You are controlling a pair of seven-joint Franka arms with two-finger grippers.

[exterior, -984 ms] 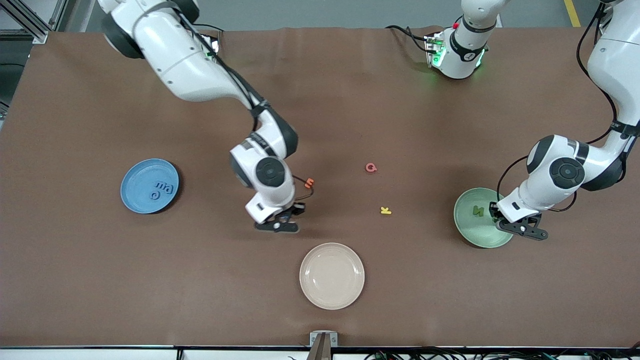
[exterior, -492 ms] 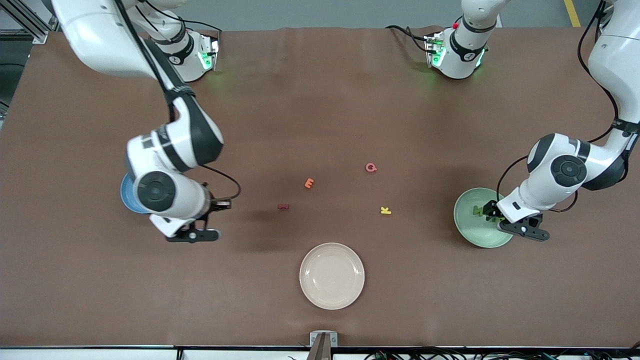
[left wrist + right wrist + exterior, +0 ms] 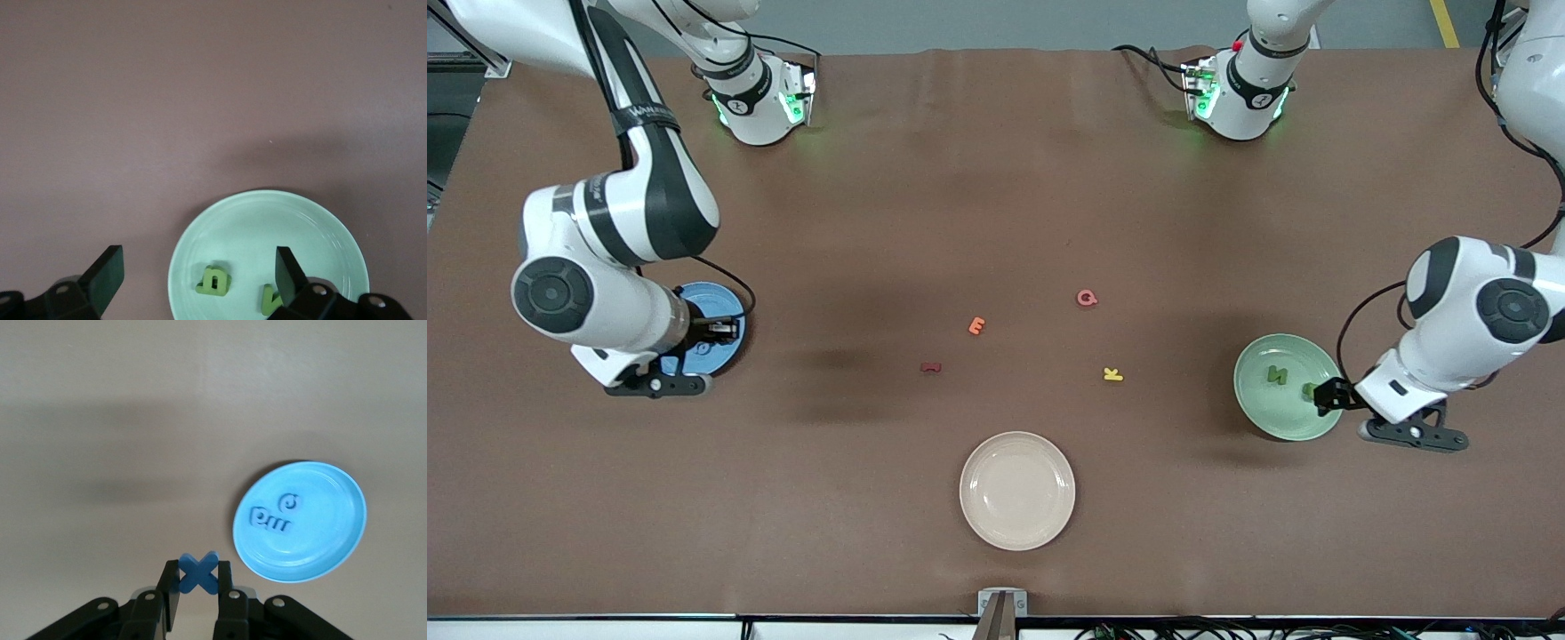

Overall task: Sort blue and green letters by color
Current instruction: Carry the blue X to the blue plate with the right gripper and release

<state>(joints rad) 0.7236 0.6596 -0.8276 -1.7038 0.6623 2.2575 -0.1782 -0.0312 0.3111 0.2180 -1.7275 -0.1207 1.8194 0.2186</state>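
While the left pincer (image 3: 193, 283) gapes over the green plate (image 3: 1258, 404), the right pincer (image 3: 198, 581) pinches a blue X (image 3: 199, 573).

A matt brown cloth-like table cover (image 3: 996, 178) shows faint creases. The round green plate (image 3: 320, 227) beneath the left gripper and the round blue plate (image 3: 333, 520) ahead of the right gripper look smooth and softly glossy. The chunky blue X letter (image 3: 198, 573) looks matt, foam-like.

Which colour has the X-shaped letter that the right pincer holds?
Blue. The X letter sits between the right pincer fingers, clearest in the right wrist view.
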